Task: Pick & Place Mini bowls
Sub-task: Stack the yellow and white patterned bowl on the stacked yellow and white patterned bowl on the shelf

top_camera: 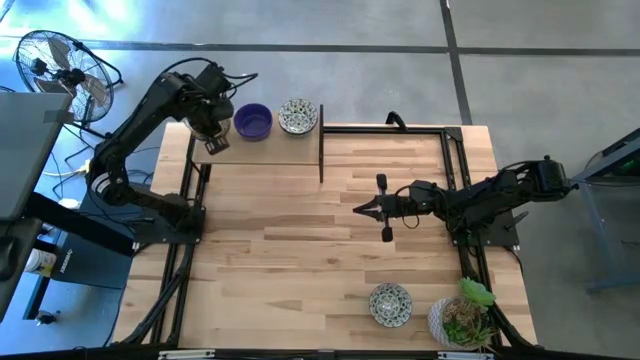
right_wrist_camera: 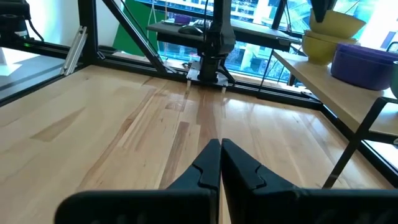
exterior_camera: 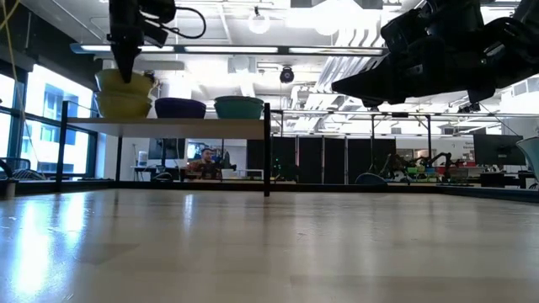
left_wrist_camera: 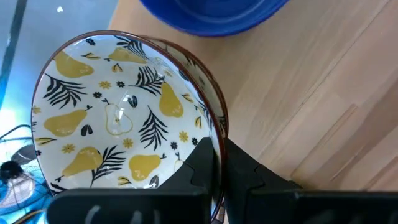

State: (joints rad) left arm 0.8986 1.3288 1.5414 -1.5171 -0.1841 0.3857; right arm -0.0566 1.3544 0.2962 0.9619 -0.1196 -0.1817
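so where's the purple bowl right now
In the high view the purple bowl sits on the raised shelf at upper left, between the left hand and a floral bowl.

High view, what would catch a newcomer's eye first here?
First, the raised shelf at the table's far left: the left hand is shut on the rim of a pear-patterned bowl, beside a purple bowl and a floral bowl. The right hand hangs shut over mid-table. Another floral bowl sits near the potted plant at the near right.

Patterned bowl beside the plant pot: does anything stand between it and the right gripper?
Nothing visible does: only bare table between the right gripper and the patterned bowl; the plant pot sits beside it.
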